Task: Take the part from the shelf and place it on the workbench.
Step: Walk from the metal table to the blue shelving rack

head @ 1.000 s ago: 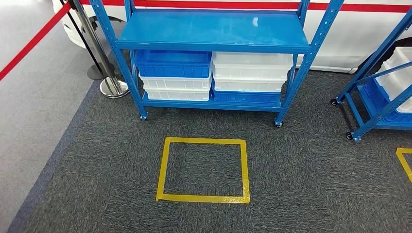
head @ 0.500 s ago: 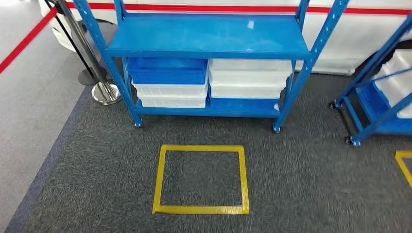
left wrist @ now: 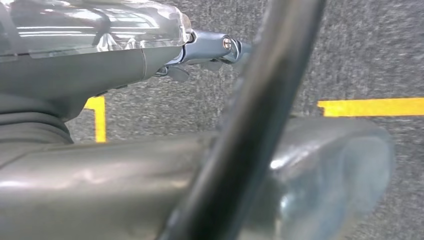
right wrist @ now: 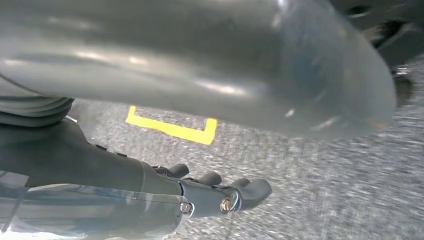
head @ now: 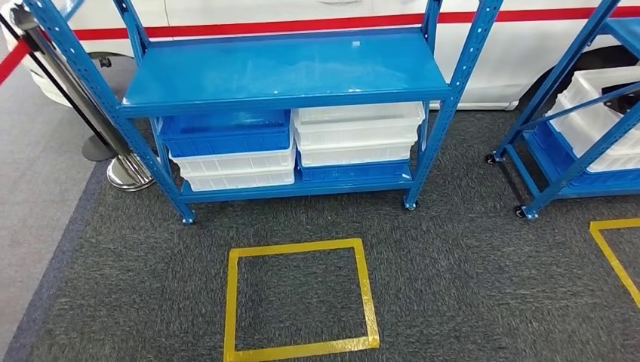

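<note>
Blue shelf (head: 287, 72) sits dead ahead in the upper middle with stacked bins (head: 355, 134) underneath, no part visible yet, while both hands, left (left wrist: 210, 50) and right (right wrist: 220, 192), hang empty-looking, fingers loosely extended.

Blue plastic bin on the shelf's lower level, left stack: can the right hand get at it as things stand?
Probably not yet. The right hand hangs low over the grey carpet, holding nothing. The blue plastic bin sits tucked under the blue metal shelf board, beyond the yellow tape square.
</note>
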### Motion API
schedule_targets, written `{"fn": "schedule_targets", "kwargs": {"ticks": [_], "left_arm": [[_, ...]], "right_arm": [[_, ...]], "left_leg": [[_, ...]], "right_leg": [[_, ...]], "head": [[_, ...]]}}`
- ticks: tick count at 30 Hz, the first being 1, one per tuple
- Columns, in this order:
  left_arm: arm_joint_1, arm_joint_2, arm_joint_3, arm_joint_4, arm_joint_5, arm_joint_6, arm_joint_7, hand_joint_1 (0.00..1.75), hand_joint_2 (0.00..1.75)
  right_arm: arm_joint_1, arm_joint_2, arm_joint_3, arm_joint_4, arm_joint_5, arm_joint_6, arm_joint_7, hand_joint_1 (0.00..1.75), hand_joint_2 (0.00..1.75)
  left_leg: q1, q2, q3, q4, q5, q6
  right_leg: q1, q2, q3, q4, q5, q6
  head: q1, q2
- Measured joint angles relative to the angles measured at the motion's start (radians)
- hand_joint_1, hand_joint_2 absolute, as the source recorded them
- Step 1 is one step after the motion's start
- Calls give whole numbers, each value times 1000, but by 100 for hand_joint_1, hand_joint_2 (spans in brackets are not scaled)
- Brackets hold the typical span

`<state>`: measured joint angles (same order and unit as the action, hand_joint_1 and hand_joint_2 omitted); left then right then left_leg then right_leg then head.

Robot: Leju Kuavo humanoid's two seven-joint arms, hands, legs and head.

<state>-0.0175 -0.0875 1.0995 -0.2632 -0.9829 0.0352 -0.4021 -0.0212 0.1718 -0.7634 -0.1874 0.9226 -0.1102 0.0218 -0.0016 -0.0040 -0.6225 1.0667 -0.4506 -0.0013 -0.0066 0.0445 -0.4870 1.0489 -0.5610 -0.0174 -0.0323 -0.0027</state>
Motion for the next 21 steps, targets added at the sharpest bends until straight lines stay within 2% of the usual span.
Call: {"fn": "schedule_targets", "kwargs": {"ticks": [2,4,5,7,8,9,10,12,13,14,15,16,18,19,21], "left_arm": [[0,0,1,0,-1,-1,1,0,0],[-6,1,2,0,-3,-2,1,0,0],[-8,1,3,0,-4,-2,1,0,0],[-8,1,4,0,-8,-2,1,0,0],[-8,1,5,0,-10,-2,1,0,0],[-7,1,6,0,-11,-2,1,0,0],[-7,1,7,0,-12,-2,1,0,0],[-5,0,10,0,-13,-2,1,0,0],[-5,0,12,0,-13,-2,1,0,0],[-6,0,13,0,-13,-2,1,0,0],[-7,-1,14,0,-13,-2,1,0,0],[-9,-1,15,0,-14,-2,1,0,0],[-10,-1,16,0,-14,-2,1,0,0],[-11,-1,16,0,-14,-2,1,0,0],[-12,0,17,0,-14,-2,1,0,0]], "right_arm": [[-6,1,-1,0,-1,-2,-2,0,0],[-7,1,-2,0,6,-4,-4,0,0],[-7,1,-2,0,10,-4,-4,0,0],[-8,1,-2,0,12,-4,-4,0,0],[-8,1,-2,0,13,-4,-5,0,0],[-7,1,-2,0,13,-3,-5,0,0],[-5,1,-2,0,14,-3,-5,0,0],[-1,1,-2,0,15,-2,-5,0,0],[0,0,-2,0,15,-2,-5,0,0],[0,0,-2,0,15,-2,-5,0,0],[-1,-1,-2,0,16,-2,-5,0,0],[-2,-1,-2,-1,16,-2,-6,0,0],[-2,0,-2,-1,17,-2,-6,0,0],[-2,0,-2,-1,17,-2,-6,0,0],[-3,1,-2,-1,17,0,-6,0,0]], "left_leg": [[0,2,19,-10,-5,15],[3,4,41,-23,-10,30],[4,5,49,-27,-14,36],[3,7,61,-29,-26,42],[3,8,69,-29,-34,42],[3,8,78,-29,-42,41],[3,8,90,-29,-52,40],[3,8,116,-29,-72,36],[2,8,126,-29,-81,32],[1,9,131,-29,-90,26],[-1,10,138,-28,-95,20],[-3,11,145,-27,-98,13],[-3,12,157,-17,-104,2],[-2,11,152,2,-111,-3],[3,10,104,91,-144,-14]], "right_leg": [[0,-1,11,7,-5,11],[0,-15,-4,55,-14,19],[0,-22,-32,103,-31,23],[0,-32,-112,214,-77,30],[-1,-33,-148,252,-91,32],[-1,-35,-172,262,-87,33],[-1,-36,-180,240,-60,31],[4,-41,-163,126,40,21],[8,-45,-153,75,71,15],[13,-47,-146,40,89,7],[16,-48,-144,24,93,1],[17,-46,-139,19,84,-5],[11,-42,-115,4,88,-17],[8,-41,-101,-2,84,-22],[6,-40,-80,-9,75,-29]], "head": [[0,0],[0,0],[0,0],[0,0],[0,0],[0,0],[0,0],[0,0],[0,0],[0,0],[0,0],[0,0],[1,0],[0,0],[0,0]]}}
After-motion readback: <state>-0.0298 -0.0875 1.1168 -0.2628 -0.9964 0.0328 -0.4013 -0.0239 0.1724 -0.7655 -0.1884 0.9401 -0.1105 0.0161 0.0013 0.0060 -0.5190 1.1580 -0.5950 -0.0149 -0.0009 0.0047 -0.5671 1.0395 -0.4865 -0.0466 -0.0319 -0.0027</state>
